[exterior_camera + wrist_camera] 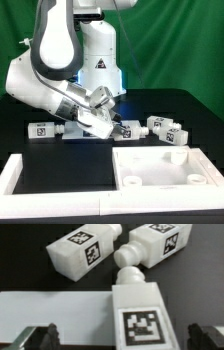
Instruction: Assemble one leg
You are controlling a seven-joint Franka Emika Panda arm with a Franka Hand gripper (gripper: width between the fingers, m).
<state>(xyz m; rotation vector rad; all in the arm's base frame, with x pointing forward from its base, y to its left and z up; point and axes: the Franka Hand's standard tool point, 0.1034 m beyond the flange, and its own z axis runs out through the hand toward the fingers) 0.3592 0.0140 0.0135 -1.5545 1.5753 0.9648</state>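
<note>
**A:** Where is the leg?

**B:** The leg lies on its side directly under the wrist camera. Its rounded end points away from the pincer, and a black-and-white square tag faces up.

**A:** And the pincer?

**B:** The pincer is spread wide. A dark finger shows on each side of the leg, both clear of it, so nothing is pinched.

**A:** What lies next to the leg?

**B:** The marker board lies flat along one side. I cannot tell whether the leg rests on its edge or just beside it. Past the rounded end lie a second leg and a third leg, side by side, tags up. The third leg's rounded end comes very near the leg's own.

**A:** And from outside?

**B:** The arm bends low, with the pincer close over the black tabletop. A lone tagged leg sits at the exterior view's left, and a cluster of tagged legs at its right. The white tray, with round holes, lies nearer the camera, apart from them.
</note>
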